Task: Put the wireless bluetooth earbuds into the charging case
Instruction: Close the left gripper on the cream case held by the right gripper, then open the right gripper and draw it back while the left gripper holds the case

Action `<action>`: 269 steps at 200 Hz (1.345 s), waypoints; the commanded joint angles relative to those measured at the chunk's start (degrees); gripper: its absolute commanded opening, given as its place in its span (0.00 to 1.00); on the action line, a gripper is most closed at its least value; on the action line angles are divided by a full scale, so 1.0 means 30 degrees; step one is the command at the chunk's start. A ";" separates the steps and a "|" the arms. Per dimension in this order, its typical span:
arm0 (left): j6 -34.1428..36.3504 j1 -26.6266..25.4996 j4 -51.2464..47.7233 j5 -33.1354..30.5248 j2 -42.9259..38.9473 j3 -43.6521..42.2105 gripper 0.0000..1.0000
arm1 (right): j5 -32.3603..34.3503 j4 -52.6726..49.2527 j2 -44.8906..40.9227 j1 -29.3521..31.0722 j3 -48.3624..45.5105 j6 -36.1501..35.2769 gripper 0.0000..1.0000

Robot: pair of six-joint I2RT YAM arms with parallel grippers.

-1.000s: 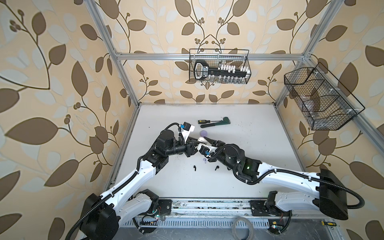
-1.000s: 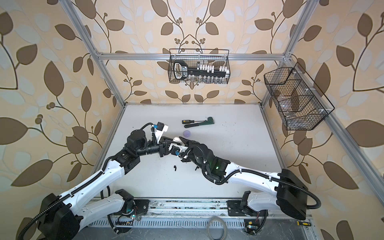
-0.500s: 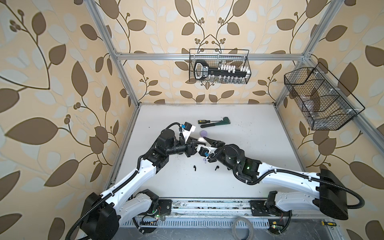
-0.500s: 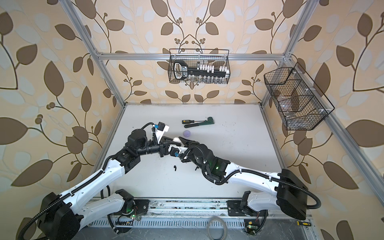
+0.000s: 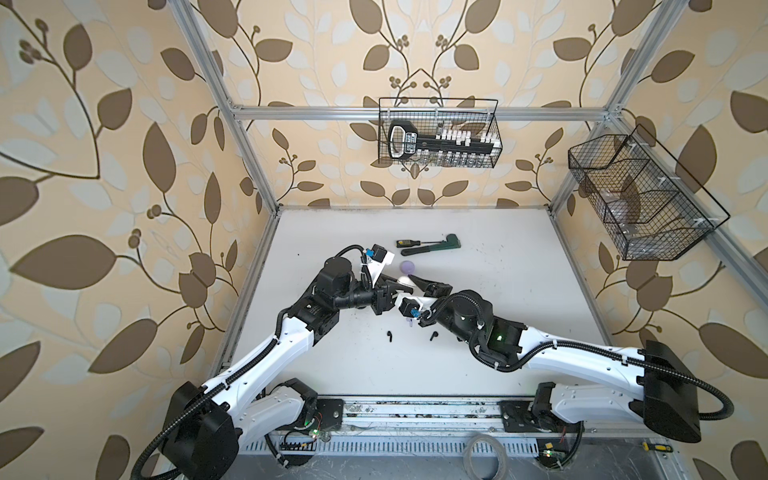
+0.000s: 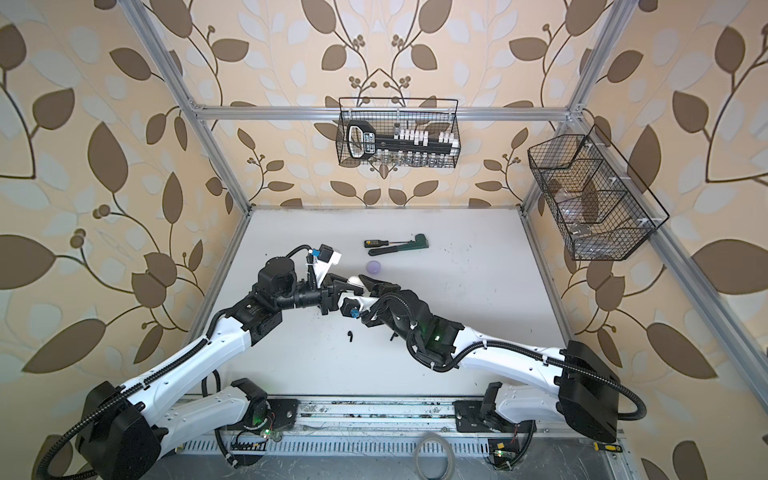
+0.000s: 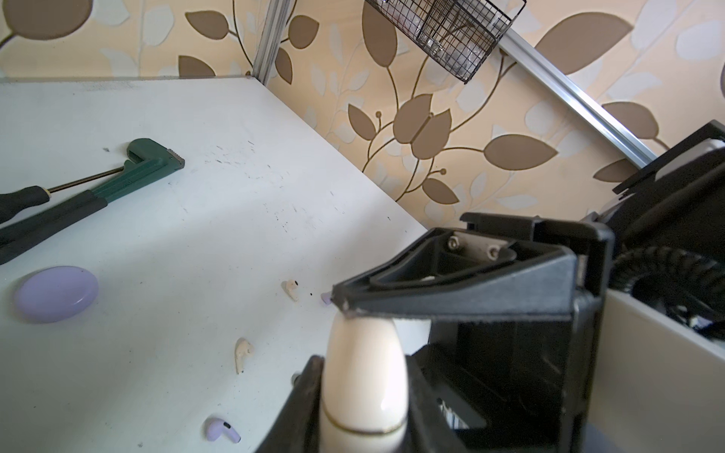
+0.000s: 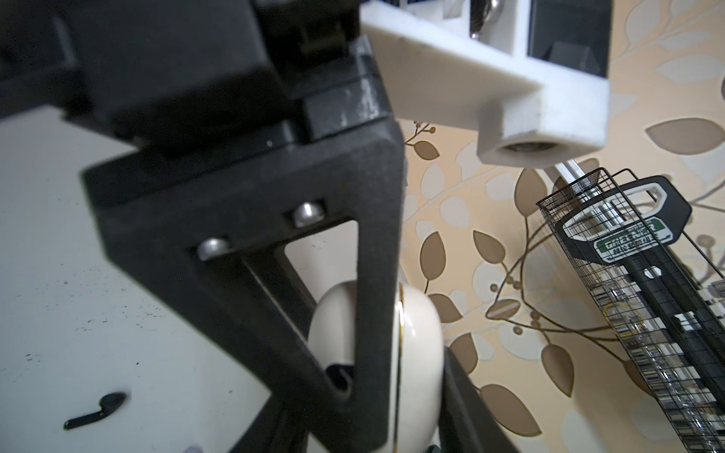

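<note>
Arms nose to nose over the middle of the white table [image 5: 498, 291], and between them the cream charging case [image 5: 404, 281], egg-shaped, with a thin gold seam that shows no gap in the left wrist view. The left gripper [image 5: 397, 286] is pinched nearly closed on it, a black finger down each side. From the opposite side comes the right gripper [image 5: 414, 284], jaws partway apart and clamped on the same case, one fingertip [image 7: 345, 308] pressed on its rounded end. Two grips on one case, then, held well above the tabletop. Earbuds lie loose on the table around them. Nearer the front edge there's a black earbud [image 5: 390, 336] below the left gripper in both top views, and a second black earbud [image 5: 433, 335] close under the right wrist. From the left wrist view, a lavender earbud [image 7: 221, 429] lies near the held case, a white earbud [image 7: 242, 353] just beyond it and a second white earbud [image 7: 291, 289] farther still, all apart from one another. A closed lavender case [image 5: 407, 266] rests just behind the grippers. Farther back, a green wrench [image 5: 432, 245] and a black-handled screwdriver [image 5: 409, 242] lie side by side, touching or nearly so.
</note>
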 commanded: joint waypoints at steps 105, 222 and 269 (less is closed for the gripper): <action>0.0893 -0.0384 0.1691 0.0764 -0.1051 -0.0444 0.00 | -0.0741 0.0861 -0.2073 0.0095 -0.1150 0.0933 0.58; 0.0489 -0.1060 1.9446 -0.1931 0.0254 -0.9014 0.00 | -0.2022 -0.3437 -1.1439 -0.0002 -0.4951 1.3031 0.75; 0.2367 -0.1855 2.3382 0.0772 0.3211 -0.9941 0.00 | -0.2237 -0.3781 -1.1492 0.0013 -0.5034 1.5167 0.72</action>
